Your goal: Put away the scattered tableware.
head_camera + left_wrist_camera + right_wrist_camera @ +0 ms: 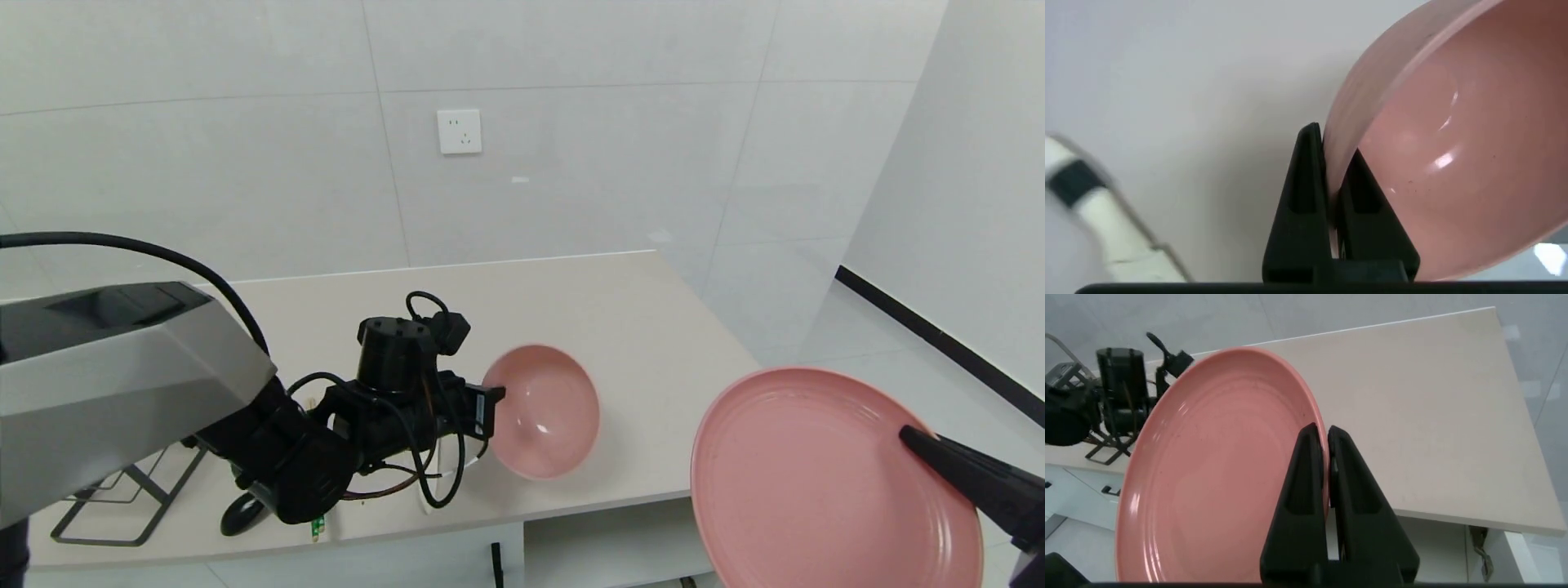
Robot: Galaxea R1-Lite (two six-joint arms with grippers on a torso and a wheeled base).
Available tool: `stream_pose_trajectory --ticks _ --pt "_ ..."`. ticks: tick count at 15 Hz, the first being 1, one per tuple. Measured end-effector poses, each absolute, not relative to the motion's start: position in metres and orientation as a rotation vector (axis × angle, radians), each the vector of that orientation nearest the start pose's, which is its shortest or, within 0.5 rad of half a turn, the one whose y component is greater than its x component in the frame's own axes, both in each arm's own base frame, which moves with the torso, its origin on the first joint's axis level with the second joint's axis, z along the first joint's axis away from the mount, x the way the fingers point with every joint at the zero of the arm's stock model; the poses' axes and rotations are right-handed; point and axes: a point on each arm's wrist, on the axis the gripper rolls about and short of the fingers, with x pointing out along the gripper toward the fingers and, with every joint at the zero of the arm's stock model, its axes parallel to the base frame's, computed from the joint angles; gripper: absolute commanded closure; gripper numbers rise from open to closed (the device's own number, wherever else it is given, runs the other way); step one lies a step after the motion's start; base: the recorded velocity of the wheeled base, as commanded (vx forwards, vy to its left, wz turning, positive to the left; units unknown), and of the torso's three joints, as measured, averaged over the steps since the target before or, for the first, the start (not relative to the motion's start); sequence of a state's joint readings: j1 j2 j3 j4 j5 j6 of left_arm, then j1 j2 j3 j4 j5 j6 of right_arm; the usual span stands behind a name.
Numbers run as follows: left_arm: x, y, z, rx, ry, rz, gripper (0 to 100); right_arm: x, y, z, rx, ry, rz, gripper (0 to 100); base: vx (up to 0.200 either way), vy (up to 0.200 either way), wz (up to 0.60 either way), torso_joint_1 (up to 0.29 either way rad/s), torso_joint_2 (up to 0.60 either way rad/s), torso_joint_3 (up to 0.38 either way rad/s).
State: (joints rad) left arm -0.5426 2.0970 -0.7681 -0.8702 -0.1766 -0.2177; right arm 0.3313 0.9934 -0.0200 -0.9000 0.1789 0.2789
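Low over the beige table [653, 327], reaching in from the left with the left gripper [492, 402] — fingers pinched on the rim of a pink bowl [545, 412], one inside, one outside. Bowl tipped up on edge, hollow facing the head camera, near the table's front; touching the tabletop or not, impossible to tell. Off the table's right front corner, holding up a pink plate [816, 490] with the right gripper [908, 437] — fingers clamped on its right edge, plate tilted, clear of the table. Under the left arm, at the table's left front, a black wire rack [122, 498].
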Motion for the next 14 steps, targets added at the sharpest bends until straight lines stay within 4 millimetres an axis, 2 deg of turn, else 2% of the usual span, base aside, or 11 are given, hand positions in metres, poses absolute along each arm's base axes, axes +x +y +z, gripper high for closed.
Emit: stream_pose_trajectory --ticks 3,6,10,14 --pt "0.301 -0.174 0.087 -0.074 0.391 -0.630 100 0.092 0.036 0.142 0.263 0.143 0.496 100 0.000 0.000 0.00 0.000 0.00 0.000" --pt "0.278 -0.155 0.106 -0.086 0.306 -0.621 100 0.094 0.037 0.145 0.261 0.132 0.512 100 0.000 0.000 0.00 0.000 0.00 0.000" --pt "0.224 -0.123 0.124 -0.099 0.249 -0.614 100 0.099 0.039 0.156 0.262 0.098 0.542 100 0.000 0.000 0.00 0.000 0.00 0.000" --pt "0.169 -0.090 0.141 -0.128 0.152 -0.521 100 0.102 0.040 0.160 0.265 0.093 0.538 100 0.000 0.000 0.00 0.000 0.00 0.000"
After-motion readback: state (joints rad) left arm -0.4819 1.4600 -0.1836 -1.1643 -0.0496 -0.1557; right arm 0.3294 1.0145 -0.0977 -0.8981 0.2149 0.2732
